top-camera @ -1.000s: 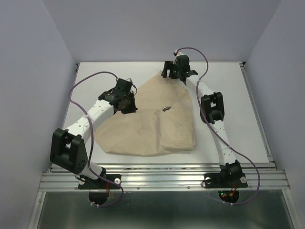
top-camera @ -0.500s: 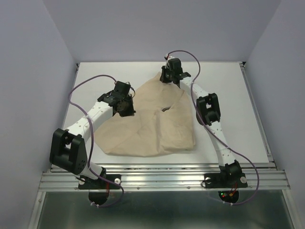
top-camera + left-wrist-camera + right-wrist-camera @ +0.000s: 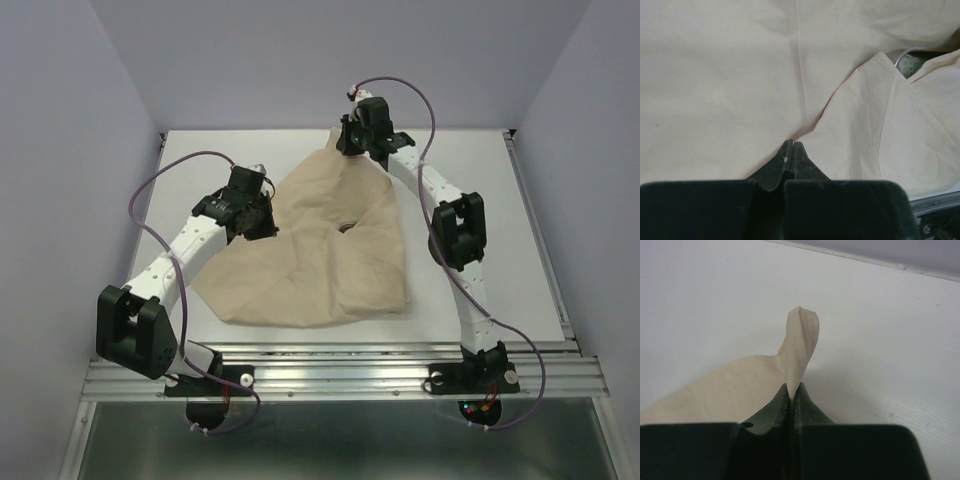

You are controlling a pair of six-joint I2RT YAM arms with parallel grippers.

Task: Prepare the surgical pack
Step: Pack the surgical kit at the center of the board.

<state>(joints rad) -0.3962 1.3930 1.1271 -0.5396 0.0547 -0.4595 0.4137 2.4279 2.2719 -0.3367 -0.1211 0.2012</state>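
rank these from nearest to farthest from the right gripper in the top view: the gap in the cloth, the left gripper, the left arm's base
From the right gripper, pinching the far corner of the cloth:
1. gap, mid-cloth, straight toward the near side.
2. left gripper, at the cloth's left edge.
3. left arm's base, at the near edge, far left.

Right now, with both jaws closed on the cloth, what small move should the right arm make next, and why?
Probably lift the far corner a little and draw it back toward the middle of the cloth. The right jaws pinch that corner close to the table, and the tray shows through a gap mid-cloth, not yet covered.
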